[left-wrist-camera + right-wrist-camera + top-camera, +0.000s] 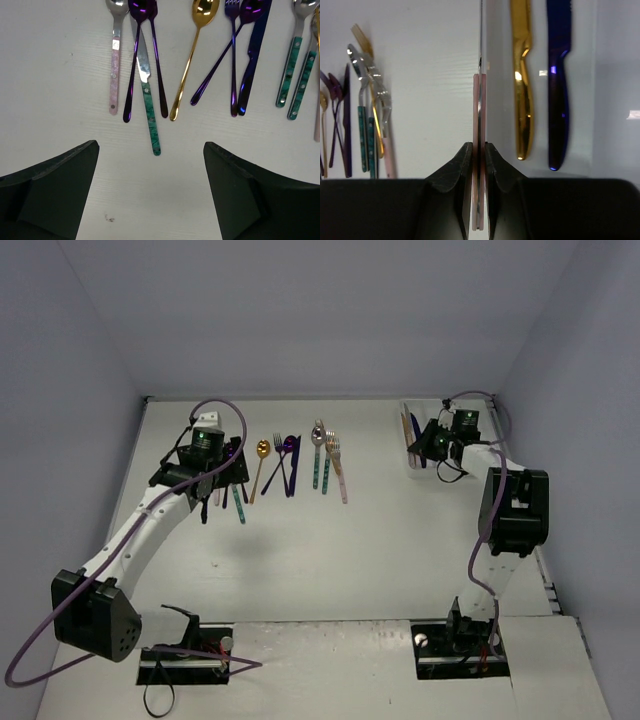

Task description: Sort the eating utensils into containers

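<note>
Both arms pair slim white links with bulky black joint housings, the left arm [140,530] at eight o'clock in the overhead view and the right arm [482,565] at four o'clock, each bolted to a black base plate [185,648]. A purple cable [222,408] loops over each wrist, and a small green light [207,437] glows on the left wrist's black housing. The left hand [150,146] has broad, matte black, wedge-shaped fingers [55,190]; the right hand [479,148] has black fingers tapering to narrow tips.

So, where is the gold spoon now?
The gold spoon lies left of centre in the top view, between purple utensils, right of the open left claw.
</note>
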Available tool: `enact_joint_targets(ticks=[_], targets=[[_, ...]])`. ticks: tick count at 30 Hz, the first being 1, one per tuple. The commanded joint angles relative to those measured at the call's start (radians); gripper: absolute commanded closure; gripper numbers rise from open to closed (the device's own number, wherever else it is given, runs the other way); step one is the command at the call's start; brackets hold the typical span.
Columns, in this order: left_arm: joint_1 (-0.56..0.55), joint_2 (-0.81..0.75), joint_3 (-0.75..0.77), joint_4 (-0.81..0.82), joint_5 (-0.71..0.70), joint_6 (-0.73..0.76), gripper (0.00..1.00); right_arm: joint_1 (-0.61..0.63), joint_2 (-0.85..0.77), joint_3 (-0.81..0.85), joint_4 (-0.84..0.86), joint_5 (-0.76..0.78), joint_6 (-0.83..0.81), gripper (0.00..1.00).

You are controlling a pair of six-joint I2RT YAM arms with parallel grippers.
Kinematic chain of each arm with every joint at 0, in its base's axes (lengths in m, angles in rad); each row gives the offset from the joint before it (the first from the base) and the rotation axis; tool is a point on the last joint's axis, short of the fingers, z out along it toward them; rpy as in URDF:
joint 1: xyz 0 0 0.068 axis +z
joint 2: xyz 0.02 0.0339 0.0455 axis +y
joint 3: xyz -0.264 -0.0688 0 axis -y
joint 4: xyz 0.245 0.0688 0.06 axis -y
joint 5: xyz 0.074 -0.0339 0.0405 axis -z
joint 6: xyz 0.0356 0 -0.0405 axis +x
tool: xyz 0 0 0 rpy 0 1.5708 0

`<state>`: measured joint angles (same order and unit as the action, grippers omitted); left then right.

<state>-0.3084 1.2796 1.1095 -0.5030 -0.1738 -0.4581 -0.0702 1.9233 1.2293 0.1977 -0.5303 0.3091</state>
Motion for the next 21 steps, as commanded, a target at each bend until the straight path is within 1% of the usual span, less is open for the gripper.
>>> enact_joint_targets(ticks=[1,5,10,11,14,16,21], targets=[[0.021,-0.042,-0.005,0.02,0.021,0.061,0.17,-0.035,0.029,0.089,0.009,-0.052,-0.066,1.0],[0.023,-0.034,0.0,0.021,0.043,0.061,0.16,-0.054,0.081,0.128,-0.006,-0.068,-0.076,0.93],[0.023,-0.028,0.0,0.021,0.054,0.058,0.16,-0.054,0.114,0.163,-0.034,-0.04,-0.09,0.64],[0.025,-0.025,0.0,0.021,0.055,0.057,0.16,-0.054,0.113,0.167,-0.039,-0.032,-0.092,0.59],[0.031,-0.021,0.0,0.023,0.066,0.052,0.16,-0.054,0.084,0.175,-0.061,0.015,-0.104,0.52],[0.034,-0.013,0.001,0.023,0.074,0.049,0.16,-0.054,0.044,0.177,-0.076,0.078,-0.114,0.48],[0.034,-0.003,-0.001,0.022,0.076,0.031,0.16,-0.03,-0.096,0.143,-0.099,0.202,-0.138,0.43]])
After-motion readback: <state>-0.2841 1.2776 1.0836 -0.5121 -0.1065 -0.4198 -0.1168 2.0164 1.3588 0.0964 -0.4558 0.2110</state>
